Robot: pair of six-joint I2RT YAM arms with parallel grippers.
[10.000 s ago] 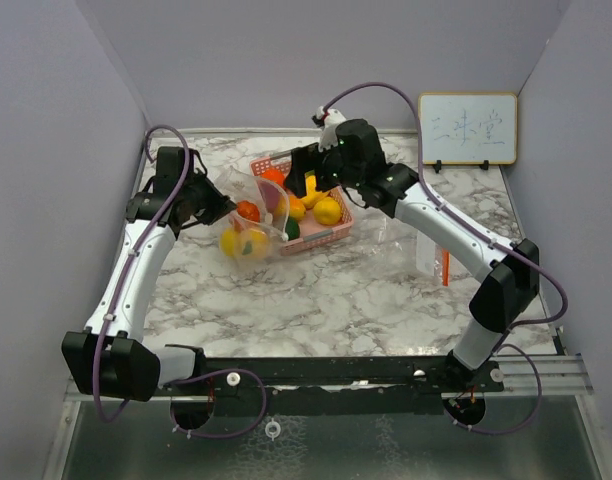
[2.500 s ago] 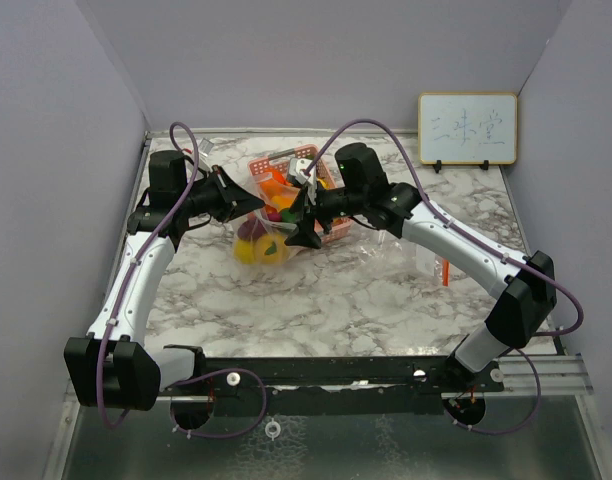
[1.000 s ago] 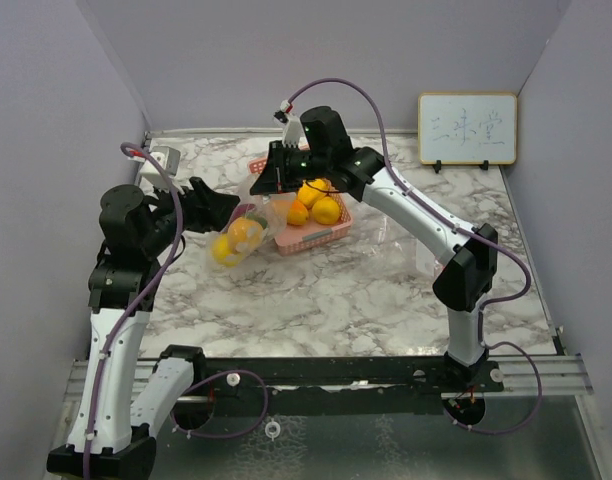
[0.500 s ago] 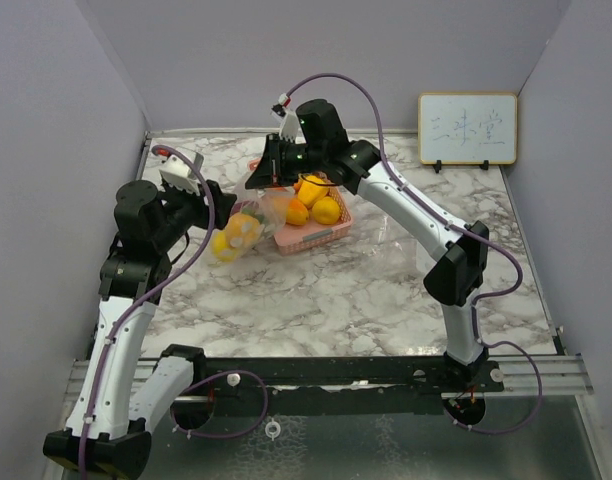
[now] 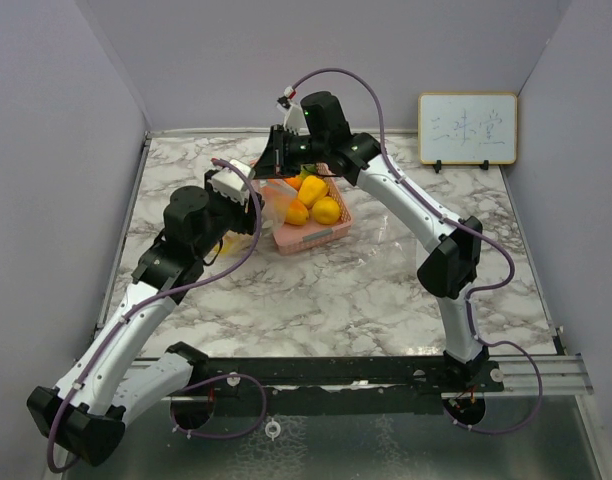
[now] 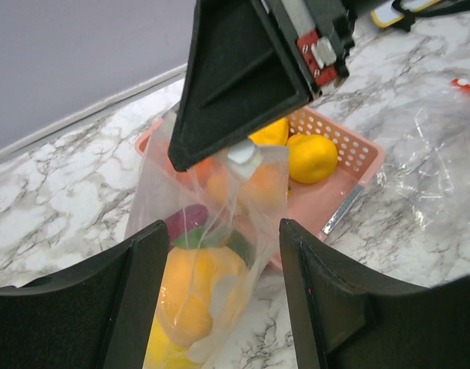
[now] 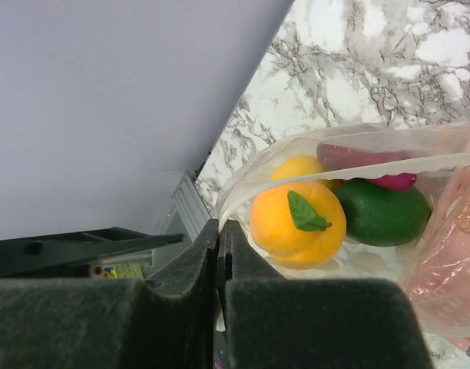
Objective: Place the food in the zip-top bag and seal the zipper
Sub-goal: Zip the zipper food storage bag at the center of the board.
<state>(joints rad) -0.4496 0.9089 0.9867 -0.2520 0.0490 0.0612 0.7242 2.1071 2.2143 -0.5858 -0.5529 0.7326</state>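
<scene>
Two grippers at the zip-top bag (image 6: 220,192): right gripper (image 7: 221,234) clamped on its rim, left gripper (image 6: 223,227) with jaws apart. Toy fruit (image 7: 296,219) inside.

lab booth: plain walls (image 5: 336,60), marble tabletop (image 5: 336,290), whiteboard (image 5: 467,128).

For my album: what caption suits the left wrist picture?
The right gripper pinches the top of the food-filled zip-top bag, framed by the open left gripper.
</scene>
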